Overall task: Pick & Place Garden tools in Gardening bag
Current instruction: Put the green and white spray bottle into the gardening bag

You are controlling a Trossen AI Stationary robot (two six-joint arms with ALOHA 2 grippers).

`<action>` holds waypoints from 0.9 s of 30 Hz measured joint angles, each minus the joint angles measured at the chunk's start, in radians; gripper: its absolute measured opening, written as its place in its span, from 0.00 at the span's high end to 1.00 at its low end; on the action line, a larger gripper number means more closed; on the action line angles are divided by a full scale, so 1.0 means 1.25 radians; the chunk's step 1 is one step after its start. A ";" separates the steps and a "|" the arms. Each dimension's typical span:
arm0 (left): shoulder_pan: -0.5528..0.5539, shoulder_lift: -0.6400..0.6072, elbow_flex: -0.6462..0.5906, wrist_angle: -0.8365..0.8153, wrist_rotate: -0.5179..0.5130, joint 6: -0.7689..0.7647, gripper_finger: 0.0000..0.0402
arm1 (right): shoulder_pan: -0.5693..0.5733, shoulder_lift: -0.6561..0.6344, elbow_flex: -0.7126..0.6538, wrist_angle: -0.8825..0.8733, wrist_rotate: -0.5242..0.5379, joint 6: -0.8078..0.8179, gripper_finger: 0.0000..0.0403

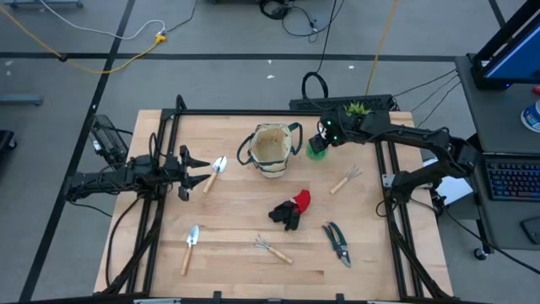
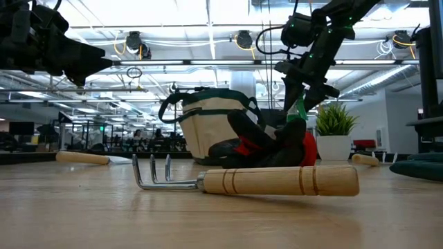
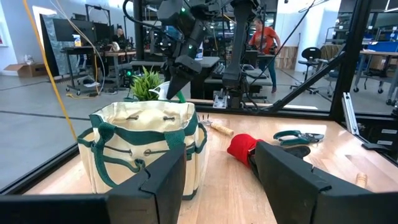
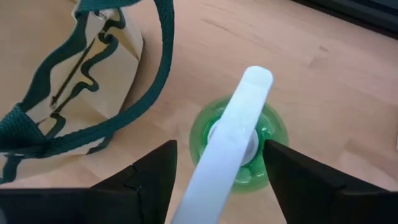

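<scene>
The green spray bottle (image 1: 316, 151) stands upright on the table, just right of the beige gardening bag (image 1: 272, 149). My right gripper (image 1: 324, 138) is open above it, pointing down. Its fingers stand on either side of the bottle's white spray head (image 4: 231, 134) with a gap on each side. My left gripper (image 1: 202, 169) is open and empty at the table's left, beside a silver trowel (image 1: 217, 171). It faces the bag (image 3: 143, 143). A second trowel (image 1: 191, 246), two rakes (image 1: 272, 248) (image 1: 346, 179), the red-black glove (image 1: 293, 208) and the shears (image 1: 337, 242) lie on the table.
A small spiky potted plant (image 1: 359, 108) stands at the far edge behind the bottle. The bag's green loop handle (image 4: 134, 118) lies close beside the bottle. Black frame rails run along the table's left and right sides. People show in the room beyond the table.
</scene>
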State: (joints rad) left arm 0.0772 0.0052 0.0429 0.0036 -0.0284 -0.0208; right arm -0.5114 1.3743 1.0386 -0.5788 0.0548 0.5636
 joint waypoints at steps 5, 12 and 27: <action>0.000 0.000 0.000 0.000 0.000 0.000 0.50 | 0.000 0.000 0.000 0.000 0.000 0.000 0.53; 0.000 0.000 0.000 0.000 0.000 -0.001 0.50 | 0.000 0.000 0.000 0.011 0.001 0.000 0.71; 0.000 0.000 0.000 0.000 0.000 -0.002 0.50 | 0.000 -0.006 0.000 0.015 0.004 -0.027 0.89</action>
State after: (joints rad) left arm 0.0770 0.0054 0.0429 0.0036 -0.0284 -0.0235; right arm -0.5110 1.3662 1.0386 -0.5599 0.0592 0.5296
